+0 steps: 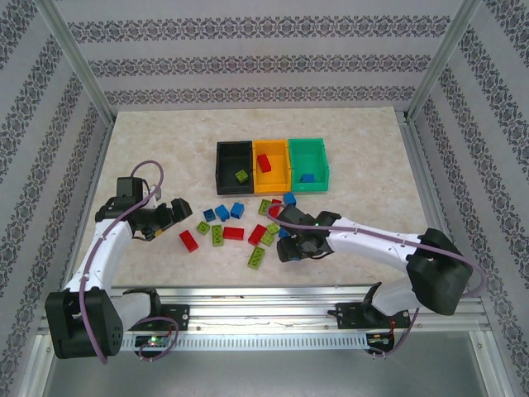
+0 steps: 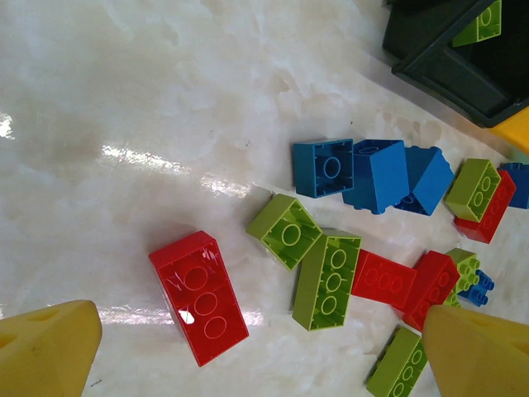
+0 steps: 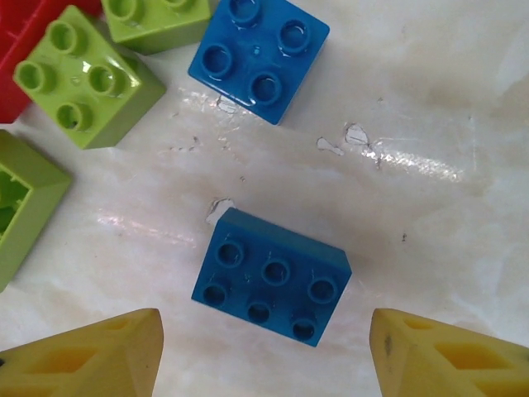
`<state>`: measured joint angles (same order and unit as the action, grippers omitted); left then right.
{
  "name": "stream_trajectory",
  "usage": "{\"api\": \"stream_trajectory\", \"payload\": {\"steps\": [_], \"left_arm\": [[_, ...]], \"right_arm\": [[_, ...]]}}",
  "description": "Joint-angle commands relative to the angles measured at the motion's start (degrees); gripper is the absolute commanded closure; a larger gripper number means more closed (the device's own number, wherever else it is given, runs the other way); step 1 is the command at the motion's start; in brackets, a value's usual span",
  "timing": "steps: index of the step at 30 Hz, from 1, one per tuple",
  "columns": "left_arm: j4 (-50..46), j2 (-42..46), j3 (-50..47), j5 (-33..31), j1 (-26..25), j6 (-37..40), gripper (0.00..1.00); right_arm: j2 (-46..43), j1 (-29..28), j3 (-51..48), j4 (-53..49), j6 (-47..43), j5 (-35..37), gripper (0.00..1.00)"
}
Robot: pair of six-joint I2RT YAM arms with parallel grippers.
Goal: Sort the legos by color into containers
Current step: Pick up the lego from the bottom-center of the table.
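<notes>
Item: blue six-stud brick (image 3: 271, 286), studs up on the desk (image 3: 430, 231). Lies just at 12 o'clock of the right gripper (image 3: 266, 354), jaws apart, empty. Long axis runs roughly 10-to-4, nearly along their closing line. Also: left gripper (image 2: 263, 327), jaws wide, empty.

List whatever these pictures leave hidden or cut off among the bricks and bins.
- Top view: the right gripper covers the bricks beneath it.
- Left wrist view: the black bin is cut by the top-right edge.
- Left wrist view: a small blue brick sits half hidden behind a lime brick.
- Right wrist view: the corner red brick runs off the left edge, length unknown.
</notes>
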<state>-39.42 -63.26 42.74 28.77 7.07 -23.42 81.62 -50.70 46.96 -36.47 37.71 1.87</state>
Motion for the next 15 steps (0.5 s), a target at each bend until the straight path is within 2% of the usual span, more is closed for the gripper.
{"api": "stream_trajectory", "payload": {"steps": [1,9,15], "left_arm": [[-0.35,0.68,0.19,-0.54,-0.57,-0.23,0.0],[-0.48,0.94,0.28,-1.01,-0.57,-0.25,0.0],[-0.43,0.5,0.25,-0.69,-0.52,-0.22,0.0]], "right_arm": [[3.39,-0.37,0.56,0.2,1.93,-0.2,0.33],[13.2,-2.17,5.24,1.5,1.04,0.92,0.36],[14.17,-2.65,6.47,2.02,0.92,1.4,0.59]]}}
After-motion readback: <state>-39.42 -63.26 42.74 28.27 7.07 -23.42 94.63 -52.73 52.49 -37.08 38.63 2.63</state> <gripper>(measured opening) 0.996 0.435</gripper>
